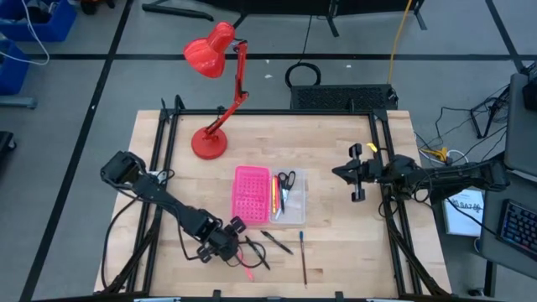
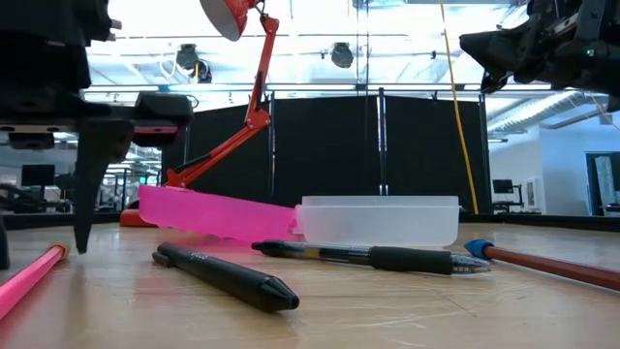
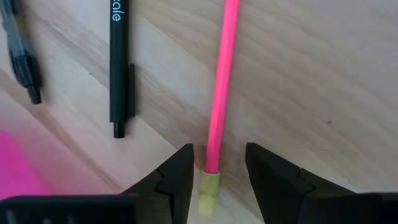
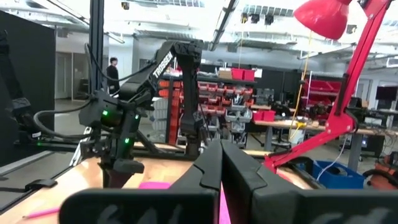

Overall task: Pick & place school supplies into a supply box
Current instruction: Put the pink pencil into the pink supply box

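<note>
My left gripper point(image 3: 217, 180) point(image 1: 228, 245) is low over the table's near edge, pointing down and open. Its fingers stand on either side of the eraser end point(image 3: 209, 185) of a pink pencil point(image 3: 221, 93) point(image 2: 29, 281) lying flat on the wood, without touching it. The supply box lies open mid-table: pink half point(image 1: 252, 195), clear tray point(image 1: 292, 200) holding black-handled scissors point(image 1: 286, 180) and a few pens point(image 1: 274, 195). My right gripper point(image 4: 219, 168) point(image 1: 342, 172) hovers shut, raised near the table's right edge.
Two black pens point(image 1: 277, 242) point(image 3: 119, 68) and a brown pencil point(image 1: 303, 260) lie on the wood close to the pink pencil, between the box and the near edge. A red desk lamp point(image 1: 210, 138) stands at the far left. Black frame rails point(image 1: 159, 168) run along both sides.
</note>
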Tool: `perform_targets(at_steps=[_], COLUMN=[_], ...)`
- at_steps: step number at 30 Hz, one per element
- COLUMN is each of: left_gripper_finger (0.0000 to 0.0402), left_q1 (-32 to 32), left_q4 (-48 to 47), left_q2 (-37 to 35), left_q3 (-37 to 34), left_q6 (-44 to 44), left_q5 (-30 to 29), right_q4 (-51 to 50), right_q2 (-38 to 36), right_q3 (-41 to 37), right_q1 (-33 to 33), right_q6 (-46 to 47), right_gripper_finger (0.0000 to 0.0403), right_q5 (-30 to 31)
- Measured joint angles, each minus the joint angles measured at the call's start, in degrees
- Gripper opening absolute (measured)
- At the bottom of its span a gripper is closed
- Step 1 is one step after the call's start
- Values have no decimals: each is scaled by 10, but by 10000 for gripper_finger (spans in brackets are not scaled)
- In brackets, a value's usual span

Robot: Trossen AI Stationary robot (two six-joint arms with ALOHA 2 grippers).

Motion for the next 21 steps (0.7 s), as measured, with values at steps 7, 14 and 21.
perform_targets(at_steps=[7, 14, 21], left_gripper_finger=[156, 111, 17], left_q1=[22, 32, 32], left_q4=[-2, -4, -5], left_q2=[31, 32, 32], left_q3=[3, 1, 0], left_q6=[30, 49, 88], left_q5=[41, 64, 84], right_q4=[-3, -4, -7], right_q2=[0, 0, 0], right_q3=[0, 0, 0], right_q1=[0, 0, 0], right_q6=[-1, -1, 0], right_gripper_finger=[0, 0, 0], right_q5=[0, 0, 0])
